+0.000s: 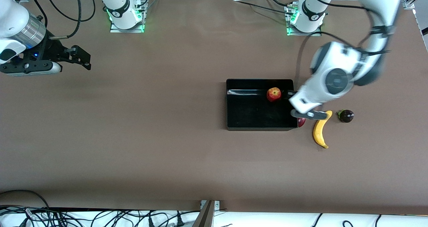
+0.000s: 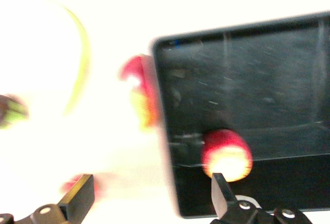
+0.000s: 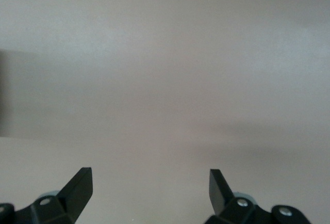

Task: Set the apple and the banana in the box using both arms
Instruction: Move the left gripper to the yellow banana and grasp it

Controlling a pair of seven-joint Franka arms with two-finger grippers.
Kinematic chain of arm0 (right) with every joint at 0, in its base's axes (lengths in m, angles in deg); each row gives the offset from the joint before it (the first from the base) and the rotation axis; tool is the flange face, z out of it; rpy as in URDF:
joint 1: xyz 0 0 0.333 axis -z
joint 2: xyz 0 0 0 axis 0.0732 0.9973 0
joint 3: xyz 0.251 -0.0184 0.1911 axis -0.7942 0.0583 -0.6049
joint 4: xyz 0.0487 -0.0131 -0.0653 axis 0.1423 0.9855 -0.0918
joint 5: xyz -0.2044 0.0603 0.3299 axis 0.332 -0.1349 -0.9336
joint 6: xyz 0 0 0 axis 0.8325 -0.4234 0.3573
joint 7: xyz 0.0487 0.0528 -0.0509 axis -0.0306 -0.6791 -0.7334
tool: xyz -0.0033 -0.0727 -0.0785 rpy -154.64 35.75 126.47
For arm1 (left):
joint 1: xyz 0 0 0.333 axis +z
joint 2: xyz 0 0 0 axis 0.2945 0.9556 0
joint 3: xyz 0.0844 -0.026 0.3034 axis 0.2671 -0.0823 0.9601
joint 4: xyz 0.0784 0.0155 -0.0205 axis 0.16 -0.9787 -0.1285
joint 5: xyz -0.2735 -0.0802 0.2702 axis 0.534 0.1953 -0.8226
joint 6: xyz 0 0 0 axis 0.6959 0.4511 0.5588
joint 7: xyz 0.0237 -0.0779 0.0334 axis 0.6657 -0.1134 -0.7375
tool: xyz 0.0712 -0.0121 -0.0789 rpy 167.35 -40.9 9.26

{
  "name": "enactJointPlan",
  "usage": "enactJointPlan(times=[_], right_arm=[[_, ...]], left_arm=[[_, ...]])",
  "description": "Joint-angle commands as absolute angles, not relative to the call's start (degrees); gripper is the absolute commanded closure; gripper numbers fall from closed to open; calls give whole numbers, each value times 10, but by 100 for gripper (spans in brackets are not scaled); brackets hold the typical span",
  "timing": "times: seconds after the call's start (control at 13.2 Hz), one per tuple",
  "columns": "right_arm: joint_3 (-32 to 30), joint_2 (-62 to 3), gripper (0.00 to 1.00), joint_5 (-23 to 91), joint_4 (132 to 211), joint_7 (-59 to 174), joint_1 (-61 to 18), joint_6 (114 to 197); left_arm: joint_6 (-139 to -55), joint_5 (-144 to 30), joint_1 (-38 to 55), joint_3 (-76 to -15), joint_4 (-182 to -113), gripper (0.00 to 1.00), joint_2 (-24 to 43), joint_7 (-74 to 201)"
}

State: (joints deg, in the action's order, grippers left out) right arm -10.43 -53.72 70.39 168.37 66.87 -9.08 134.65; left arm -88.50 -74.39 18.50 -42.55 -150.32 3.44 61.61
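Note:
The apple [image 1: 274,94] lies inside the black box [image 1: 230,120], near the box's corner toward the left arm's base. It also shows in the left wrist view [image 2: 227,155], in the box [image 2: 289,79]. My left gripper [image 1: 291,98] is open and empty, over the box's wall at the left arm's end [image 2: 149,198], with one finger [image 2: 221,190] just beside the apple. The banana [image 1: 321,130] lies on the table outside the box, toward the left arm's end, blurred in the left wrist view [image 2: 77,64]. My right gripper [image 1: 82,58] waits open over bare table [image 3: 149,188].
A dark round fruit [image 1: 346,115] lies beside the banana's tip. A red fruit [image 1: 301,121] lies against the box's outer wall, partly under the left hand [image 2: 142,95]. Another red patch [image 2: 69,185] shows by the left gripper's other finger.

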Motion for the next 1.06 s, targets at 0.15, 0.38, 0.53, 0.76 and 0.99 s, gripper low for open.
enactJointPlan(times=[0.15,0.38,0.53,0.76,0.99], right_arm=[[-109,-536,0,713,1674,673,-83,1352],[-109,-527,0,713,1672,673,-84,1354],[-109,-527,0,712,1672,673,-83,1354],[-109,-527,0,711,1672,672,-83,1354],[-109,-527,0,709,1672,672,-83,1354]], left_arm=[[-1007,-824,281,-428,-1488,0,143,810],[-1141,-827,320,-428,-1540,0,185,881],[-1188,-826,321,-428,-1571,17,191,881],[-1182,-826,321,-428,-1566,100,189,880],[-1143,-824,321,-429,-1540,100,187,874]])
